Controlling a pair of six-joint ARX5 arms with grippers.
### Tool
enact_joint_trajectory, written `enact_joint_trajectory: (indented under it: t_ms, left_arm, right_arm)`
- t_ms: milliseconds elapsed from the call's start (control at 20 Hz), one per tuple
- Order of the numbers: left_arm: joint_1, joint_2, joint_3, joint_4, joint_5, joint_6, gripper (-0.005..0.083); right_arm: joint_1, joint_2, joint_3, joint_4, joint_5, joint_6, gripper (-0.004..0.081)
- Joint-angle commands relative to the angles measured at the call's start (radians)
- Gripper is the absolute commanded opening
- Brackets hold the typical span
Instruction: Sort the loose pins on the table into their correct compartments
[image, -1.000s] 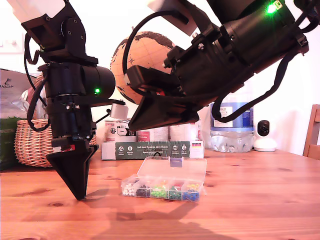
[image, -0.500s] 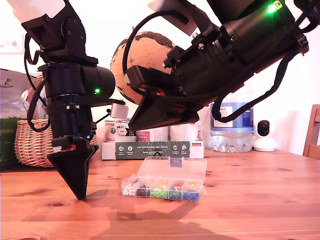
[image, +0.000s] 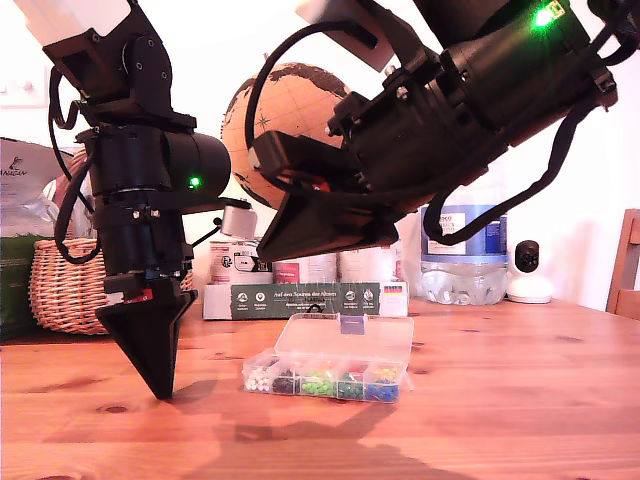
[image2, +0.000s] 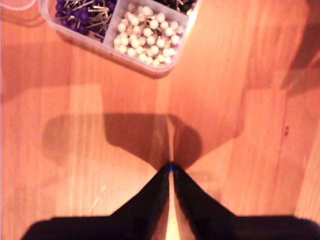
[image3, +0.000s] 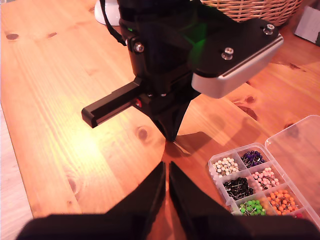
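The blue pin (image2: 170, 168) shows only as a tiny blue dot pinched at the very tips of my first gripper (image2: 170, 173), right down at the table (image2: 240, 125) and a little way short of the clear box (image2: 150, 67). A thin pale line running on from the tips may be its shaft, though I cannot be sure. I judge it to be almost weightless, stiff, slick and sharp, with a round head that can roll or squirt out of a pinch. The safest hold is across the head or the shaft just beside it, with light, steady pressure. I see no other loose pins in any view. The nearest sections of the box hold white pins (image2: 147, 35) and purple pins (image2: 80, 12). In the exterior view the blue section (image: 383, 390) sits at the box's far end, toward that view's right. The first gripper's jaws are closed together on the pin, and the arm stands almost straight up over the table at the exterior view's left, its tip touching or just above the wood. My second gripper (image3: 166, 167) has its jaws drawn together with nothing between them. It hangs well above the table, tilted down toward the first arm and the box.
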Motion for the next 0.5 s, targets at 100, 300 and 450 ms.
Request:
enact_joint_trajectory:
  t_ms: [100, 300, 450]
  left_arm:
    - [-0.007, 0.039, -0.008, 0.0, 0.005, 0.008, -0.002]
    - [-0.024, 0.036, -0.008, -0.003, 0.004, 0.008, -0.002]
    - [-0.029, 0.021, -0.008, -0.01, 0.003, 0.008, -0.002]
  right_arm:
    - [-0.01, -0.014, -0.005, 0.01, -0.003, -0.003, -0.0012]
    - [-0.029, -0.014, -0.005, 0.005, -0.005, -0.008, -0.0012]
    - [-0.051, -0.014, -0.005, -0.039, -0.03, -0.034, -0.0012]
